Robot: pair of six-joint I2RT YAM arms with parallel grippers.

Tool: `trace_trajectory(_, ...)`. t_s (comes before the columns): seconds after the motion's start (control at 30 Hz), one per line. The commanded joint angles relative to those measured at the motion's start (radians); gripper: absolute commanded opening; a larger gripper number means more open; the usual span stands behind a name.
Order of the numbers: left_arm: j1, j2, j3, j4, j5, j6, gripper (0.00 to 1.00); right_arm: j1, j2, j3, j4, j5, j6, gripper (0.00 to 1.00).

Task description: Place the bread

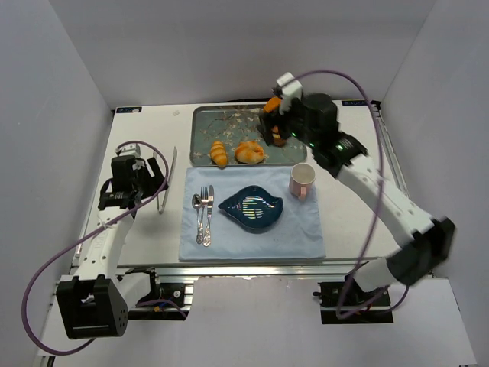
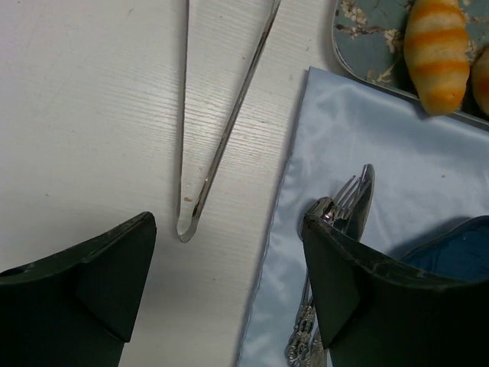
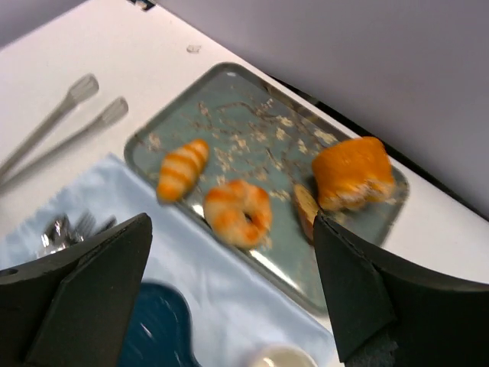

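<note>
Bread: round bun, no clear long axis, on the tray at the table's far edge.
Right gripper: wide open, empty, above the tray; the nearer arm.
Left gripper: open, empty, near the left edge.
Room: roll and loaf flank the bun, apart.

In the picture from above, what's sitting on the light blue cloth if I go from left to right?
silver cutlery → dark blue leaf-shaped plate → pink cup
</note>
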Motion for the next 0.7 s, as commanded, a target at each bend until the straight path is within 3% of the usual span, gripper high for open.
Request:
trace_trajectory(0.0, -0.011, -0.033, -0.016, 0.025, 0.060, 0.020, 0.88, -0.077, -0.149, -0.173, -0.069, -0.071, -0.142, 0.89)
trace_trajectory(0.03, -0.014, -0.036, -0.017, 0.022, 0.054, 0.020, 0.88, -0.113, -0.242, -0.241, -0.105, -0.159, -0.202, 0.89)
trace_trajectory(0.1, -0.022, -0.036, -0.016, 0.011, 0.043, 0.022, 0.87, -0.211, -0.330, -0.319, -0.157, -0.318, -0.262, 0.80)
trace_trajectory(0.13, -0.023, -0.030, -0.011, 0.005, 0.037, 0.024, 0.86, -0.236, -0.394, -0.350, -0.175, -0.335, -0.273, 0.70)
trace_trajectory(0.17, -0.026, -0.024, -0.008, 0.002, 0.039, 0.034, 0.82, -0.265, -0.424, -0.400, -0.195, -0.365, -0.272, 0.39)
trace_trajectory(0.2, -0.029, -0.015, -0.006, -0.006, 0.043, 0.039, 0.74, -0.330, -0.454, -0.430, -0.214, -0.384, -0.270, 0.19)
trace_trajectory(0.23, -0.032, 0.011, 0.007, -0.015, 0.042, 0.045, 0.57, -0.361, -0.515, -0.460, -0.214, -0.399, -0.269, 0.00)
trace_trajectory(0.3, -0.037, 0.043, 0.027, -0.055, 0.014, 0.063, 0.41, -0.453, -0.563, -0.536, -0.223, -0.477, -0.293, 0.00)
trace_trajectory(0.33, -0.071, 0.055, 0.046, -0.066, 0.008, 0.071, 0.38, -0.476, -0.583, -0.547, -0.261, -0.516, -0.307, 0.09)
trace_trajectory(0.37, -0.088, 0.080, 0.055, -0.076, -0.051, 0.088, 0.41, -0.498, -0.581, -0.550, -0.287, -0.592, -0.321, 0.31)
trace_trajectory(0.4, -0.103, 0.107, 0.072, -0.110, -0.105, 0.111, 0.58, -0.545, -0.561, -0.542, -0.341, -0.660, -0.319, 0.64)
trace_trajectory(0.47, -0.114, 0.143, 0.089, -0.124, -0.153, 0.138, 0.74, -0.559, -0.535, -0.539, -0.373, -0.705, -0.301, 0.89)
trace_trajectory(0.57, -0.117, 0.192, 0.107, -0.149, -0.196, 0.174, 0.86, -0.605, -0.512, -0.545, -0.354, -0.761, -0.292, 0.89)
trace_trajectory(0.67, -0.117, 0.266, 0.118, -0.135, -0.233, 0.194, 0.87, -0.667, -0.498, -0.542, -0.314, -0.790, -0.281, 0.89)
